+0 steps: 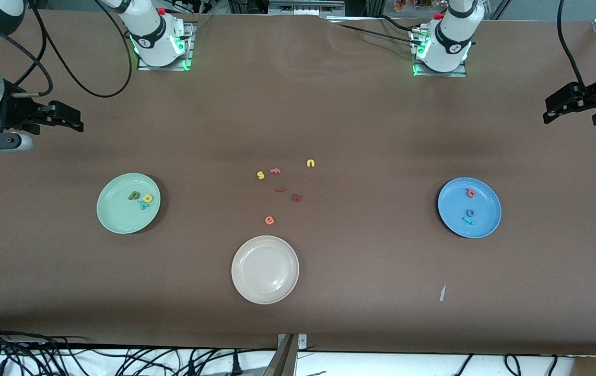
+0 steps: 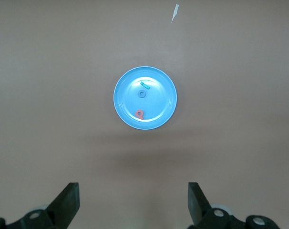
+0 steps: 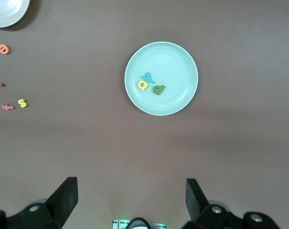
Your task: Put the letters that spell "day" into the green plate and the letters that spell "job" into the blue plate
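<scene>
Front view: green plate (image 1: 115,216) toward the right arm's end holds the dark green "d" (image 1: 133,196), yellow "a" (image 1: 148,198) and teal "y" (image 1: 143,206), bunched together. Blue plate (image 1: 486,227) toward the left arm's end holds the salmon "b" (image 1: 470,193), blue "o" (image 1: 470,212) and teal "j" (image 1: 467,221). Right gripper (image 1: 70,121) and left gripper (image 1: 551,112) wait raised at the table ends, well apart from both plates. Leftover letters lie mid-table near the cream plate (image 1: 265,269)

Left wrist view: jaws spread wide, empty; blue plate lies well ahead, centred between them

Right wrist view: jaws spread wide, empty; green plate lies well ahead, between them
</scene>
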### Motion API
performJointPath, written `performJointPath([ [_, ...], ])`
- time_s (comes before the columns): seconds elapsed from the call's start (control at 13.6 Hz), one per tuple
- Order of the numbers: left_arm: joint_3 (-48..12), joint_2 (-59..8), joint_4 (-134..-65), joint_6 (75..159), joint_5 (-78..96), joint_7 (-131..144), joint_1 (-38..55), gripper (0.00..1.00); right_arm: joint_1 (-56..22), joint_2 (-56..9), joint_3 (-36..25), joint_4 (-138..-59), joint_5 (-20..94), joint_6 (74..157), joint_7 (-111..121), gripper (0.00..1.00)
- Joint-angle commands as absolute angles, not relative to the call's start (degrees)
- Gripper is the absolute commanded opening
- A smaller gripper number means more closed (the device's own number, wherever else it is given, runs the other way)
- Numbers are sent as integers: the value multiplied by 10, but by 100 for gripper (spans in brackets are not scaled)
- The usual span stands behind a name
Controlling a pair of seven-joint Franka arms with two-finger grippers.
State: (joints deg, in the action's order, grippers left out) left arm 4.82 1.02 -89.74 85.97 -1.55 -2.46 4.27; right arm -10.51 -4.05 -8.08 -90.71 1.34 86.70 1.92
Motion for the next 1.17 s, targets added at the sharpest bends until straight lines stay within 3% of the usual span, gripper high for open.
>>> performJointPath([
  [0.0, 47, 3, -880, 849, 1, -23, 35, 100, -102, -40, -79, -904, 6, 861, 18, 100],
  [1.1, 47, 3, -881, 849, 1, -23, 30, 100, -101, -43, -79, -904, 6, 861, 18, 100],
])
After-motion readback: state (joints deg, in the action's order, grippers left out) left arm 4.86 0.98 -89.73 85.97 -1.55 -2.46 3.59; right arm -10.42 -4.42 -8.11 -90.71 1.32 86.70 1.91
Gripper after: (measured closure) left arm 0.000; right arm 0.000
